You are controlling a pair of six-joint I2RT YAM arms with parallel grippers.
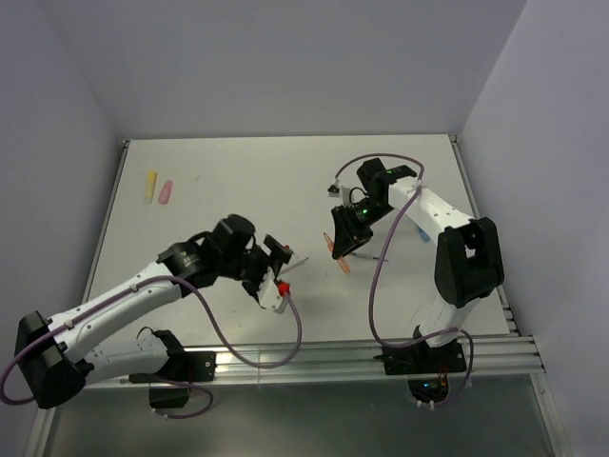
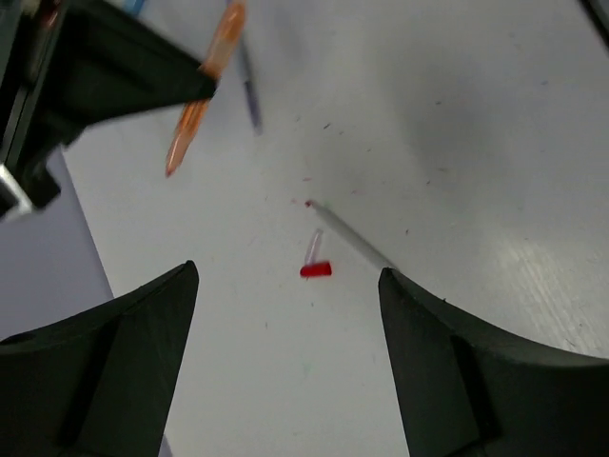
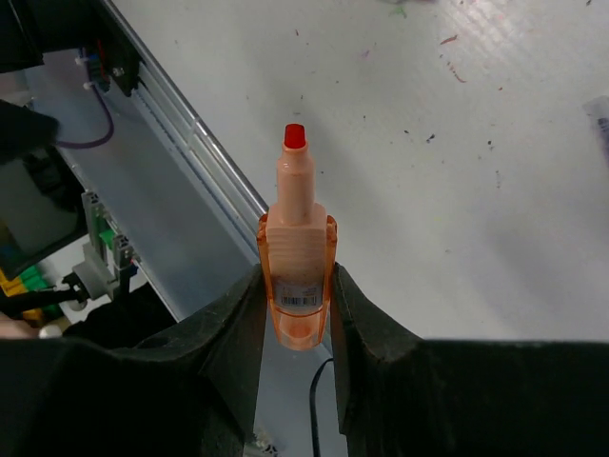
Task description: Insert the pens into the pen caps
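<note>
My right gripper (image 3: pixel 297 278) is shut on an orange pen (image 3: pixel 298 214). The pen's uncapped red tip (image 3: pixel 295 136) points away from the wrist camera. In the top view this gripper (image 1: pixel 344 238) hangs over the table's middle right, and the orange pen (image 1: pixel 340 259) slants down from it. My left gripper (image 2: pixel 287 274) stands open above the table with nothing between its fingers. A small red pen cap (image 2: pixel 316 269) lies on the table just past its fingertips, beside a thin grey stick (image 2: pixel 352 238). The top view shows the left gripper (image 1: pixel 278 276) over that red cap (image 1: pixel 283 286).
A yellow pen (image 1: pixel 149 184) and a pink pen (image 1: pixel 166 192) lie together at the far left of the table. A thin bluish pen (image 2: pixel 249 95) rests near the orange pen. The metal rail (image 1: pixel 381 352) runs along the near edge. Grey walls close in the sides.
</note>
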